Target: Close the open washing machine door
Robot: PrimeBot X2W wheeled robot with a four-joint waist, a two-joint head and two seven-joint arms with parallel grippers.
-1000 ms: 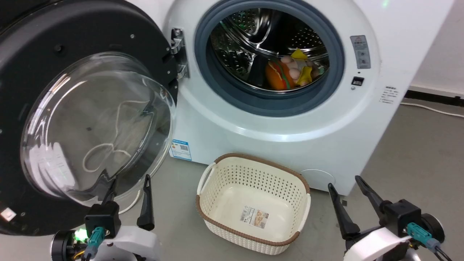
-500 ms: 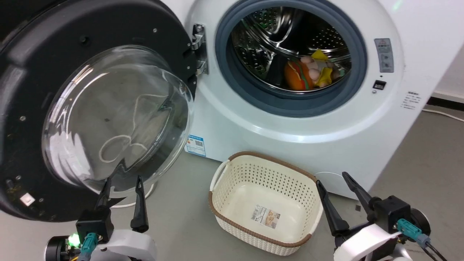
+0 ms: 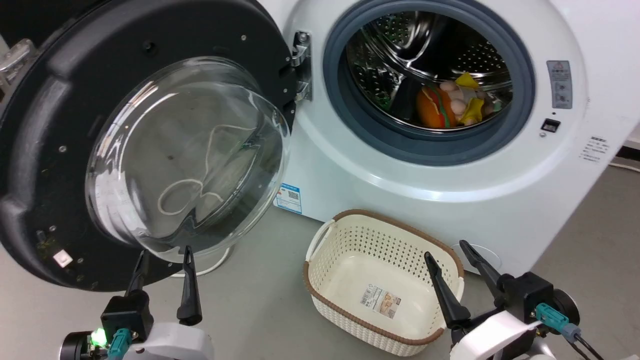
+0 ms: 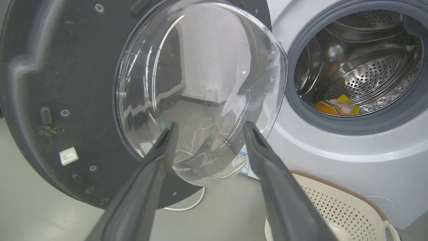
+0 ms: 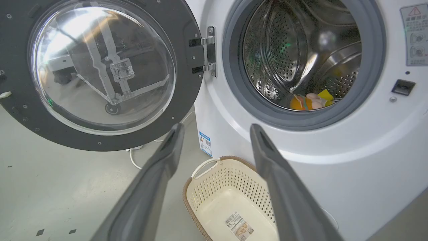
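The washing machine door (image 3: 45, 150) (image 4: 60, 83) (image 5: 187, 87) hangs wide open on the left, black-framed with a bulging clear glass bowl, its metal hinge (image 3: 301, 65) on the right edge. The steel drum (image 3: 430, 65) behind the grey gasket holds soft toys (image 3: 450, 105). My left gripper (image 3: 165, 252) (image 4: 209, 129) is open just below the glass bowl, fingertips close under its lower rim, not touching. My right gripper (image 3: 446, 247) (image 5: 215, 129) is open over the basket's right side, holding nothing.
A cream perforated basket (image 3: 320, 280) (image 5: 200, 187) with a brown rim sits empty on the grey floor before the machine. A white cable (image 3: 210, 267) lies on the floor under the door.
The whole head view has shifted right, so the camera has turned or moved left. Both grippers stay open; the door's swing looks unchanged.
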